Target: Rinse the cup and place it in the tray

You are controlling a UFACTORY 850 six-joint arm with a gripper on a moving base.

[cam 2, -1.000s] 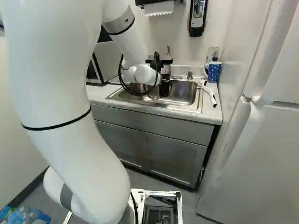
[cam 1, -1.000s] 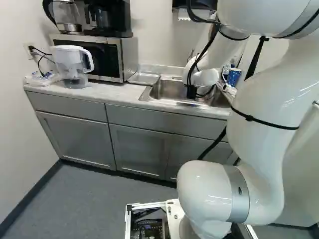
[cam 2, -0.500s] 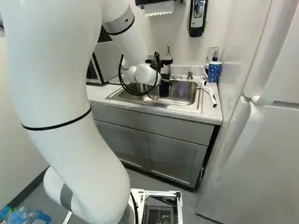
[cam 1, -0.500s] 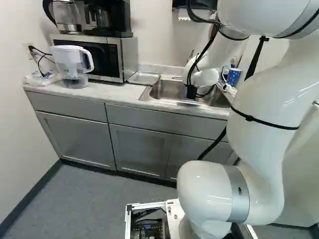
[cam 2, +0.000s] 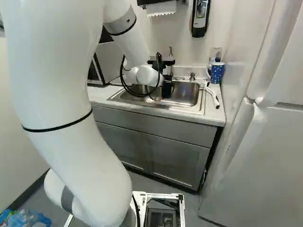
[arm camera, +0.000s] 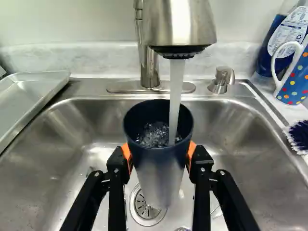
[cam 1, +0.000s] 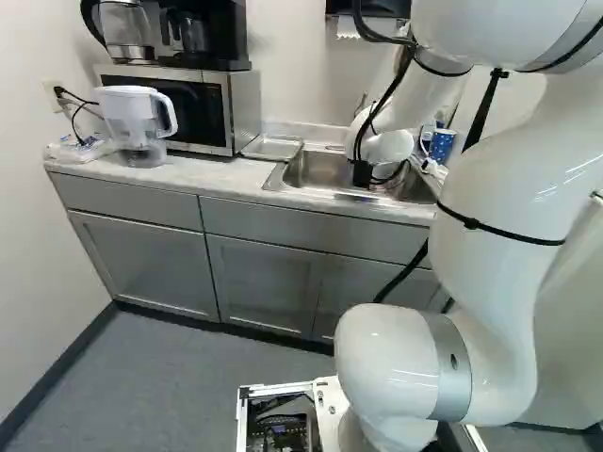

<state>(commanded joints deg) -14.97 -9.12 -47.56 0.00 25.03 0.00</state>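
Orange pads (arm camera: 192, 153) of the gripper (cam 2: 166, 89) clamp the dark cup (arm camera: 159, 166) over the sink (arm camera: 255, 139), as water (arm camera: 176, 91) pours into it.

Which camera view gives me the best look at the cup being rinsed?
The wrist view: the cup stands whole between the jaws, its top open to the camera, with water running in. Both base views show the arm's dark end at the sink, but I cannot tell the cup apart there.

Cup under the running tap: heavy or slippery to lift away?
The cup is probably heavier than when empty: water from the tap is pooling inside. Its smooth-looking wall might slide between the pads, though the wider rim should help stop it.
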